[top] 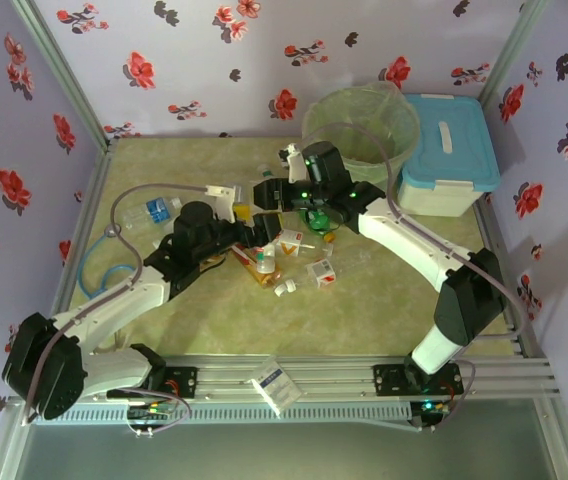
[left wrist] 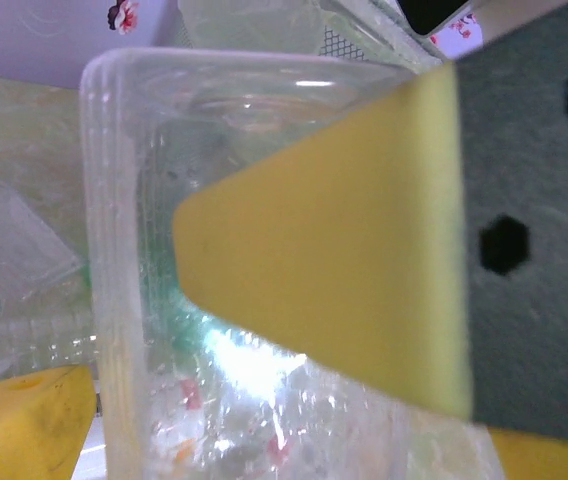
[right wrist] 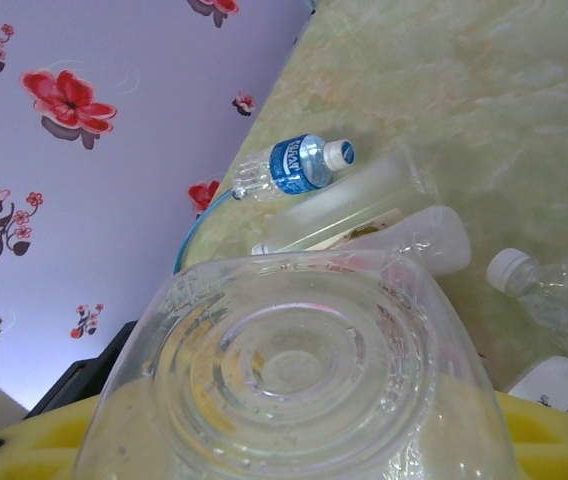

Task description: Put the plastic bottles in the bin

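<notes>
A clear plastic bottle (right wrist: 294, 370) fills the right wrist view, base towards the camera, and my right gripper (right wrist: 299, 410) is shut on it between its yellow pads (right wrist: 54, 440). In the left wrist view the same kind of clear bottle (left wrist: 134, 200) stands between the wide-apart yellow pads (left wrist: 334, 250) of my left gripper (left wrist: 134, 330), which is open. From above, both grippers meet over the bottle pile: left gripper (top: 257, 243), right gripper (top: 269, 195). The bin (top: 359, 95) stands at the back, right of centre. A blue-labelled bottle (top: 159, 210) (right wrist: 299, 165) lies at the far left.
A white cooler box with a blue lid (top: 449, 150) sits right of the bin. More bottles lie mid-table: a green one (top: 316, 215), an orange-filled one (top: 264, 265), a white-capped clear one (right wrist: 554, 290). A small carton (top: 277, 385) rests on the front rail.
</notes>
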